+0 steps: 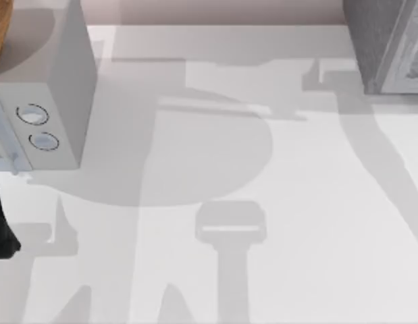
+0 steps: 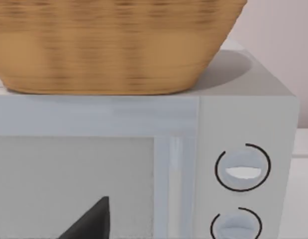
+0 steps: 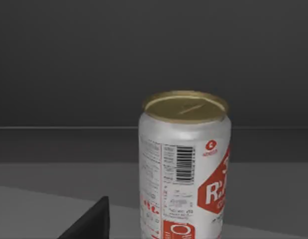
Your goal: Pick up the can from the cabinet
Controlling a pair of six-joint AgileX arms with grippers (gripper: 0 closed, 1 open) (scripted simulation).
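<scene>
The can [image 3: 183, 169] stands upright on a shelf inside the dark cabinet [image 3: 94, 64]. It is silver with a gold lid, a red and white label and a barcode. A dark wedge of my right gripper [image 3: 89, 224] shows low in the right wrist view, close beside the can and apart from it. In the top view the grey cabinet [image 1: 384, 40] stands at the table's far right corner. A dark wedge of my left gripper [image 2: 91, 221] hangs in front of the microwave's door, and a dark piece of my left arm [image 1: 1, 229] shows at the table's left edge.
A white microwave [image 1: 53, 94] with two round knobs [image 2: 242, 168] stands at the far left of the table. A wicker basket [image 2: 109, 45] sits on top of it. Arm shadows fall across the white table [image 1: 296, 202].
</scene>
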